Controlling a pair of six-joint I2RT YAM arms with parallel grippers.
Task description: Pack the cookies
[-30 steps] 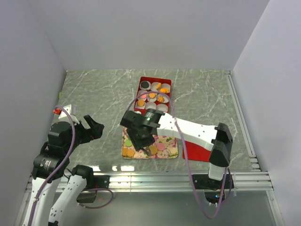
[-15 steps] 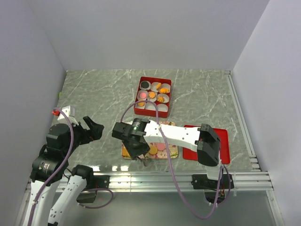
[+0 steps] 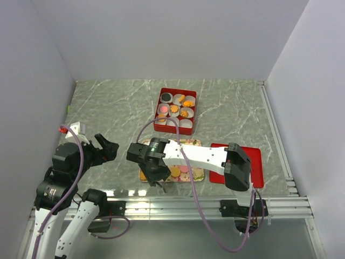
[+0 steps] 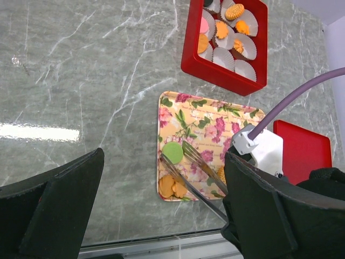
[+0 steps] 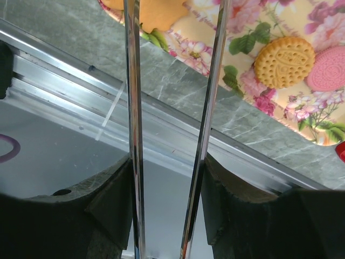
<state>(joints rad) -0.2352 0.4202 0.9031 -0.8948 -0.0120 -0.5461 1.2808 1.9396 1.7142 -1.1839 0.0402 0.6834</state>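
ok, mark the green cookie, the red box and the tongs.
green cookie (image 4: 173, 152): left wrist view, disc centre.
red box (image 4: 221, 77): left wrist view, wall facing tray.
tongs (image 4: 202, 165): left wrist view, one blade's middle.

You get no readable text, label, brand, number or sign in any view. Golden-brown cookie (image 5: 284, 62) on floral tray (image 5: 243, 24) carries embossed pattern, too faint to read as lettering.
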